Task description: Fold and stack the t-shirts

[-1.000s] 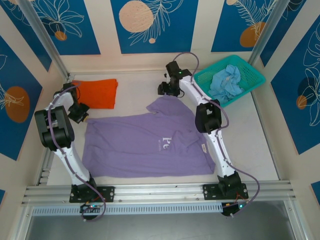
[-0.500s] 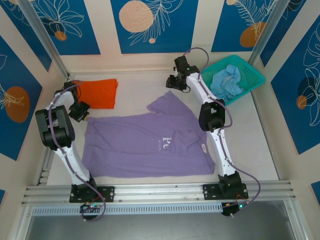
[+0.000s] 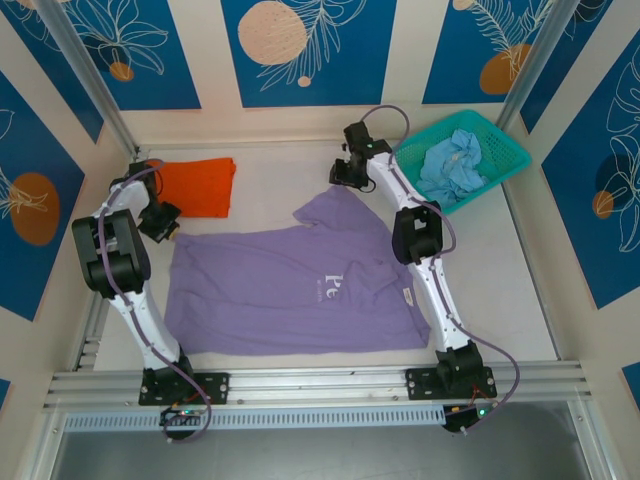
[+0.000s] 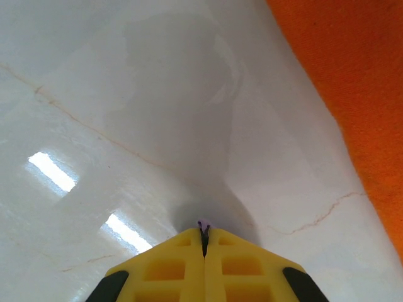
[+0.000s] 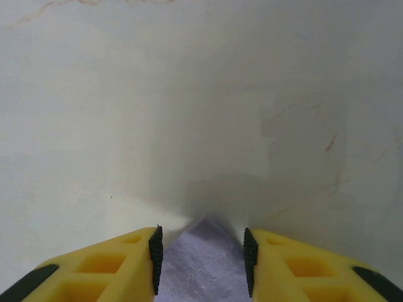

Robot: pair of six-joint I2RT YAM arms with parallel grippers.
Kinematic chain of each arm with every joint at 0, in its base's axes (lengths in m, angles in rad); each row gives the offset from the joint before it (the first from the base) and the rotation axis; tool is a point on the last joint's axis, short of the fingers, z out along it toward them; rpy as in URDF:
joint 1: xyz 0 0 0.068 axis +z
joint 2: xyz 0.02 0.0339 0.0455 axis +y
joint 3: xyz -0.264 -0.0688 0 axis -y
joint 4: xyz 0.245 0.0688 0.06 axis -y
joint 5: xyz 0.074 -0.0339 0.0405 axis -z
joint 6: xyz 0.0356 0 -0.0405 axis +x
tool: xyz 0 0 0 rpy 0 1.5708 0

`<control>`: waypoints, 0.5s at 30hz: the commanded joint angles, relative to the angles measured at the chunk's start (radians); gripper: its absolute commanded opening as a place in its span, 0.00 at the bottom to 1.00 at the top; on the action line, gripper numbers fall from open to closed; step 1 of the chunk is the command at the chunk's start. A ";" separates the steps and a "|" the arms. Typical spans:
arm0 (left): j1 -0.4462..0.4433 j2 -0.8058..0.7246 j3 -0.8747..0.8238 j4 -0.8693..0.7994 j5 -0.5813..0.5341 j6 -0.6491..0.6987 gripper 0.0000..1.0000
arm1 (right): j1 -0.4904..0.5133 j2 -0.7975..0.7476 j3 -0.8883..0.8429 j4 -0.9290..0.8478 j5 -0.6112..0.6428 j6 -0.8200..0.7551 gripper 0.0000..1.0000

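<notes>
Movement on your right side: the right gripper (image 3: 341, 180) has backed off the far point it reached half a second ago and now sits just past the raised sleeve tip of the lavender t-shirt (image 3: 290, 290). That sleeve tip lies further toward the far wall than it did a second ago. The rest of the shirt is spread flat mid-table, lettering up, as before. Your left gripper (image 3: 160, 222) hasn't budged from the shirt's far-left corner. The orange t-shirt (image 3: 195, 185) stays folded at the far left, and the pale blue t-shirt (image 3: 452, 168) stays bunched in the teal basket (image 3: 500, 183) at the far right.

From above you can't read either set of jaws. Your right wrist camera settles one: the yellow fingers (image 5: 141, 264) stand partly apart, with the sleeve's pointed end lying in the gap. Whether the pads press on it, I can't tell.

Your left wrist camera gives the other: the fingers (image 4: 167, 270) are pressed together, a tiny sliver of purple pinched at the very tips. Bare white table (image 4: 126, 126) runs ahead of them, with the orange cloth along the right edge.
</notes>
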 commanded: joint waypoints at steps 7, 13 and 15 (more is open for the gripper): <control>-0.012 0.034 0.043 -0.031 0.011 0.003 0.00 | 0.012 0.041 0.029 -0.044 -0.015 -0.033 0.22; -0.013 0.041 0.054 -0.032 0.013 0.002 0.00 | 0.001 0.020 0.052 -0.047 0.007 -0.040 0.03; -0.017 0.042 0.065 -0.032 0.014 0.007 0.00 | -0.003 -0.004 0.052 -0.035 0.007 -0.039 0.00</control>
